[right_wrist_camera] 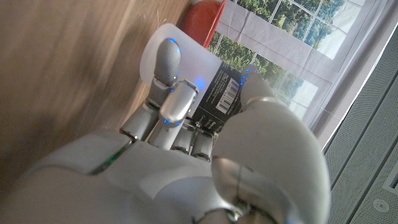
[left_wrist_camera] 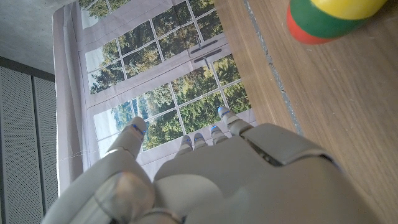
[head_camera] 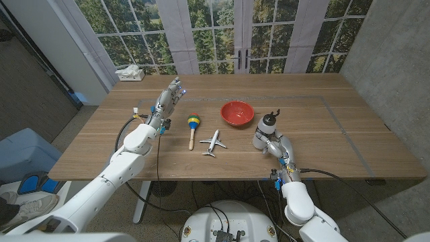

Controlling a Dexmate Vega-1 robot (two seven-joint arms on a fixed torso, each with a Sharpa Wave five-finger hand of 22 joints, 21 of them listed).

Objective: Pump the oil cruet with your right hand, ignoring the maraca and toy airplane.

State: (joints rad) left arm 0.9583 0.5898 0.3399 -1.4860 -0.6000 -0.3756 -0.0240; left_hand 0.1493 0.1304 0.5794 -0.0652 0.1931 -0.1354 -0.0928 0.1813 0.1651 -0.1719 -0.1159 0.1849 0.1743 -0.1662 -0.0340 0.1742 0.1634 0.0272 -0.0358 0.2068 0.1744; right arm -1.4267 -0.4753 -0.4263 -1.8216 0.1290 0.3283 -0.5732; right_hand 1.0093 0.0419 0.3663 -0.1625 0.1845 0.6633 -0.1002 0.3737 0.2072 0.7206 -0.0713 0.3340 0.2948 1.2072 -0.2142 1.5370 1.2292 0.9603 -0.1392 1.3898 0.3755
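The oil cruet (head_camera: 267, 126), a whitish bottle with a black pump top, stands on the wooden table (head_camera: 322, 134) just right of centre. My right hand (head_camera: 274, 144) grips its lower body from the near side. In the right wrist view my fingers (right_wrist_camera: 166, 93) wrap around the cruet (right_wrist_camera: 186, 56), whose black barcode label shows beside my thumb. The maraca (head_camera: 192, 128) and the white toy airplane (head_camera: 213, 142) lie left of the cruet. My left hand (head_camera: 168, 99) is held up left of the maraca, fingers apart and holding nothing. The maraca's coloured head (left_wrist_camera: 329, 15) shows past my left hand (left_wrist_camera: 236, 180).
A red bowl (head_camera: 237, 113) sits just behind and to the left of the cruet, also visible as the red bowl (right_wrist_camera: 202, 18) beyond my right fingers. A tissue box (head_camera: 130, 72) stands at the table's far left corner. Windows fill the back wall.
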